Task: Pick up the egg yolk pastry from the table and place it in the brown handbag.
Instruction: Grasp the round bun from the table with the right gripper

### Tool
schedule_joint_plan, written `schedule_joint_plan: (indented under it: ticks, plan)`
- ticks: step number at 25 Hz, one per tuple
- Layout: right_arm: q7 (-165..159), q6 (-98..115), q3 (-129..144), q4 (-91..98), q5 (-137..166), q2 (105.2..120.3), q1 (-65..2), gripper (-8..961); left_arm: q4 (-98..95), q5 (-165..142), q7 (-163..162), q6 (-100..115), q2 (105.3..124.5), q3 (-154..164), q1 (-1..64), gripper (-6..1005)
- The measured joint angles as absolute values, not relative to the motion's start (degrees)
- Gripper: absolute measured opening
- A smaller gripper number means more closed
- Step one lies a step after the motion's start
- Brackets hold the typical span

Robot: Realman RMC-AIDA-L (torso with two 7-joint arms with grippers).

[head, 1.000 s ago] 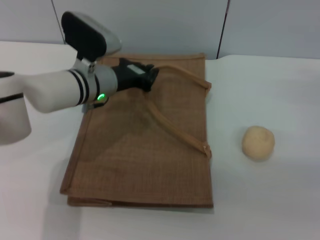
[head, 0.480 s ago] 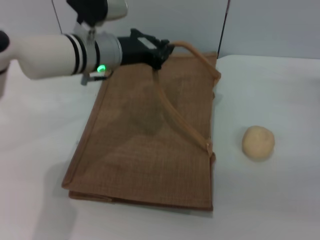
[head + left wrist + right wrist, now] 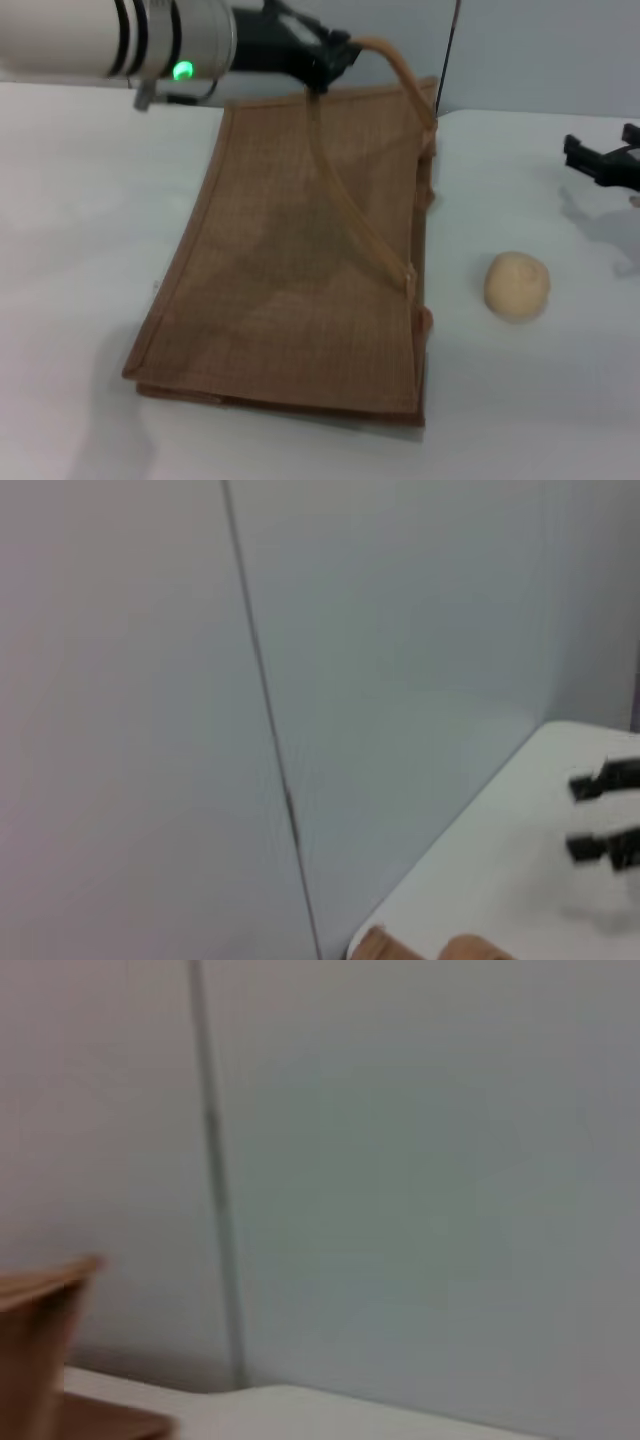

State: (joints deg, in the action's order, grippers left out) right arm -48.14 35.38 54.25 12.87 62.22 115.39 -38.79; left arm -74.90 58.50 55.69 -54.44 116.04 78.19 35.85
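Observation:
The brown handbag (image 3: 290,260) lies on the white table (image 3: 90,200) with its far edge raised. My left gripper (image 3: 326,62) is above that far edge, shut on one arched handle (image 3: 405,75), which is pulled taut. The second handle (image 3: 350,215) lies across the bag's face. The egg yolk pastry (image 3: 517,285) sits on the table to the right of the bag, untouched. My right gripper (image 3: 607,152) is open and empty at the right edge, beyond the pastry and above the table. It also shows in the left wrist view (image 3: 600,812), fingers apart.
A grey wall with a vertical seam (image 3: 448,60) stands behind the table. The right wrist view shows a raised bag corner (image 3: 40,1350) and the wall. Bare table surrounds the pastry.
My left gripper has risen and moved right with the handle, lifting the bag's far edge off the table. My right gripper has come into view at the right edge. The pastry has not moved.

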Motion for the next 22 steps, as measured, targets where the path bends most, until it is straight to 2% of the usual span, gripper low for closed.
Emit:
schedule_joint_plan:
  ticks: [6,8,15,22]
  plan:
    - [-57.29,44.80,55.01,19.92,70.09,115.28,-33.49,896,-79.64,55.70,52.48,-58.43,116.04,76.63,36.81,114]
    - [-61.34,45.65,55.10,23.85,75.15,115.50,-32.01,896,-87.07,50.41,48.21,-62.47,116.07,75.54,37.43,114]
    - [-79.67,55.22,55.21,37.74,97.10,115.74,-27.06,896,-92.15,48.14,45.62,-68.06,116.05,72.74,40.03,114]
    - [-91.38,66.03,54.62,45.48,113.09,115.69,-26.24,897,-95.22,46.74,44.96,-70.61,116.05,71.60,39.89,114]
